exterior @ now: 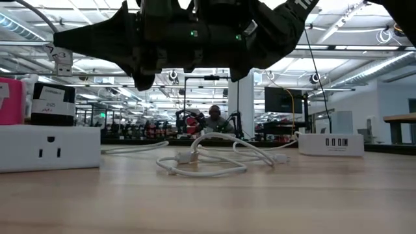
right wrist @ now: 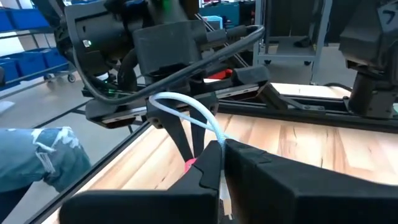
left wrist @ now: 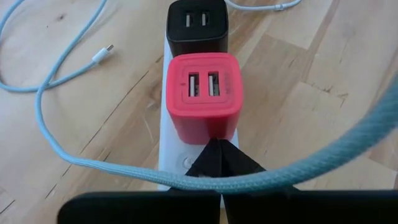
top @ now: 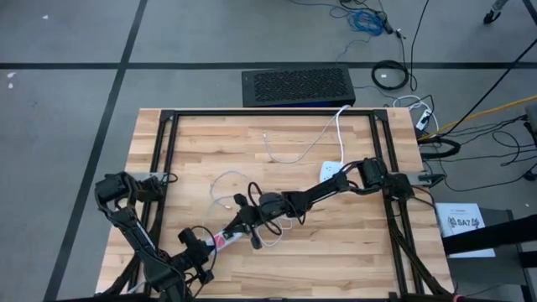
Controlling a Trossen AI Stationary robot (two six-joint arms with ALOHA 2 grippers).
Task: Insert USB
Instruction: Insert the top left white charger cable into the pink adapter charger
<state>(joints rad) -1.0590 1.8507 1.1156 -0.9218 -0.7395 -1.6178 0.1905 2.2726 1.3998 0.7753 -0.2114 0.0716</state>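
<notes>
1. Closed against the side of the red charger (left wrist: 202, 93), the left gripper (left wrist: 219, 163) is steadying it (at eight o'clock on the table).
2. The right gripper (right wrist: 221, 149) is pinching the white cable (right wrist: 189, 112) shut, presenting it for insertion.

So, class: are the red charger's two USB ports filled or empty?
Empty. In the left wrist view both slots of the red charger show open, and no cable plug sits in them.

White strip (left wrist: 166, 163) partly hidden by chargers, cable (right wrist: 200, 116) end perhaps pinched, unclear
</notes>
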